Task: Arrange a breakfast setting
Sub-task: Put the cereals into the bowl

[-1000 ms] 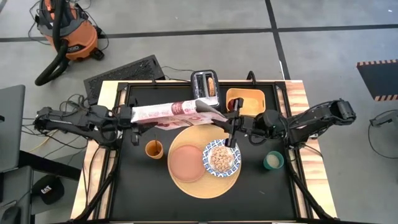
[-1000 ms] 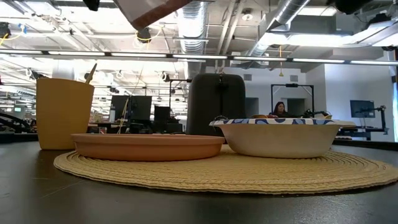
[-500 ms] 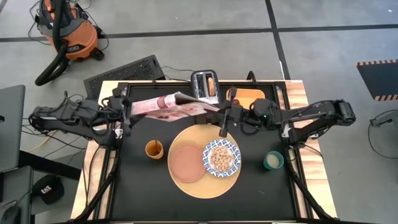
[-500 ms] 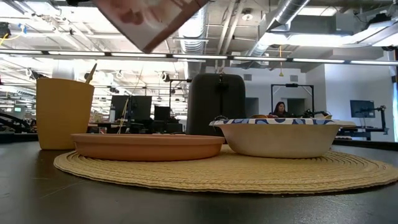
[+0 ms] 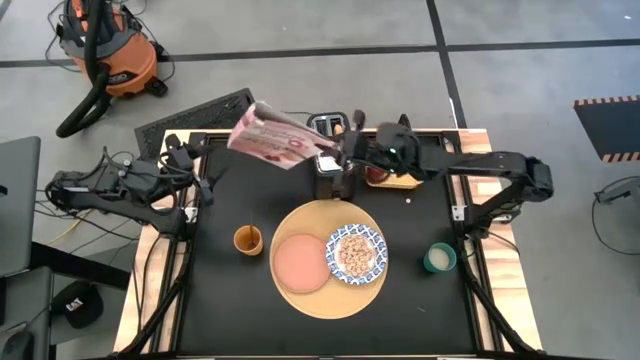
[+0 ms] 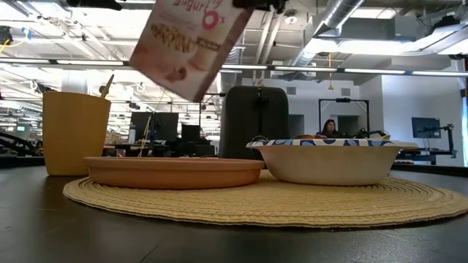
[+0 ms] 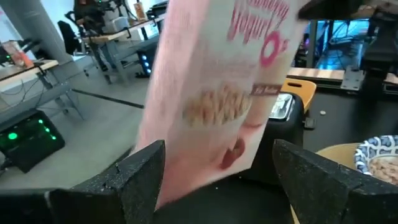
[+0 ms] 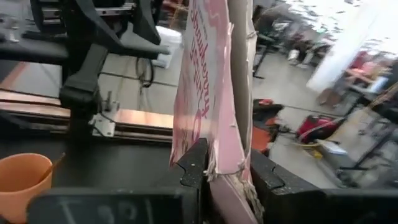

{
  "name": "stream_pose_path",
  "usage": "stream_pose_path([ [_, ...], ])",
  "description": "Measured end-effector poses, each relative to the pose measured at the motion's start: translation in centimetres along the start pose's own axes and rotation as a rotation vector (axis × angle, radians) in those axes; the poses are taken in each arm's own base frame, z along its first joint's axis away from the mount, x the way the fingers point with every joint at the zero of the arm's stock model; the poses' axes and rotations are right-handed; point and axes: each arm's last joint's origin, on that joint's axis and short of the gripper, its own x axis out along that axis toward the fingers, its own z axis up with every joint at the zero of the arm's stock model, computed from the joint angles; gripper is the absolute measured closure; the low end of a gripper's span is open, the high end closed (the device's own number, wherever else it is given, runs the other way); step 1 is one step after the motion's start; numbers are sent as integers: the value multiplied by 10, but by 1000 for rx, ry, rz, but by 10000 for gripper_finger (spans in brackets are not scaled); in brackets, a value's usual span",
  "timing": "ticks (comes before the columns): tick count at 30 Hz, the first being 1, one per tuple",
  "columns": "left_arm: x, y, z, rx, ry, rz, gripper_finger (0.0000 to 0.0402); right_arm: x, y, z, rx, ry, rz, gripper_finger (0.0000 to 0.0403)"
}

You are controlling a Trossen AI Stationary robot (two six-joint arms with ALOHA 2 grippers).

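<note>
A second ago both my grippers had the pink cereal box stretched high over the table; now my left gripper has let go and pulled back toward the table's left rear, its fingers spread wide with nothing between them, the box hanging just ahead of them. My right gripper alone carries the box, pinched shut on its top edge, and has drawn it back so it hangs tilted just left of the black toaster, clear of the round woven placemat. I read that as the pour being finished: the cereal sits in the blue-and-white patterned dish on the placemat, beside the salmon-pink plate, both well forward of and below my right jaws (the low view shows the box high above the plate and dish). What remains, I judge, is parking the box and fetching the other items. The orange cup with its spoon stands just left of the placemat.
</note>
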Motion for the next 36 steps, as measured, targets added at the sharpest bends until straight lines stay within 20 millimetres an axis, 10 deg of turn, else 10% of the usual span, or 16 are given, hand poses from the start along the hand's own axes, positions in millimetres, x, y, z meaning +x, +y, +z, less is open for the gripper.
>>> stream_pose_path([
  [22,-2,-9,-15,-43,155,-321,120,145,-43,-19,1,306,219,317],
  [36,1,-12,-21,-8,168,-319,120,164,-27,-49,10,381,281,311],
])
